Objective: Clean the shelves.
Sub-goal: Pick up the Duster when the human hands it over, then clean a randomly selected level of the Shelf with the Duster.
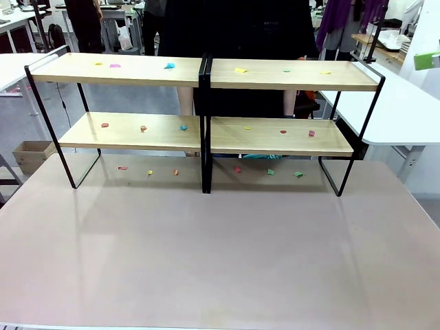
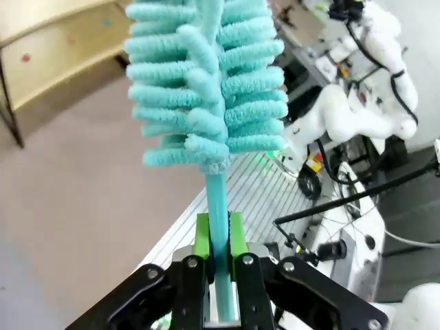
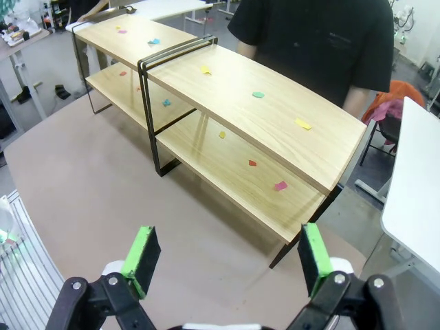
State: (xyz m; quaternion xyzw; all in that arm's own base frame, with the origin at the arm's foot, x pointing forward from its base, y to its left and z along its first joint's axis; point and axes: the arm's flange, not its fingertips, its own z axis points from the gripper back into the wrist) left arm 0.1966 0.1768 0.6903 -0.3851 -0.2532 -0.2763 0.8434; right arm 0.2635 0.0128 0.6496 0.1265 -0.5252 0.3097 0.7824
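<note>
Spanning the far side of the worktop (image 1: 220,261), the shelves (image 1: 275,141) run lengthwise from side to side. Coloured paper scraps (image 1: 169,66) dot both tiers and the worktop beneath the shelves. A person (image 1: 240,27) stands just behind them. The left claw (image 2: 219,235) clamps the handle of a teal duster (image 2: 206,82), held away from the shelves. The right claw (image 3: 227,251) is spread wide, angled down at the shelves.
</note>
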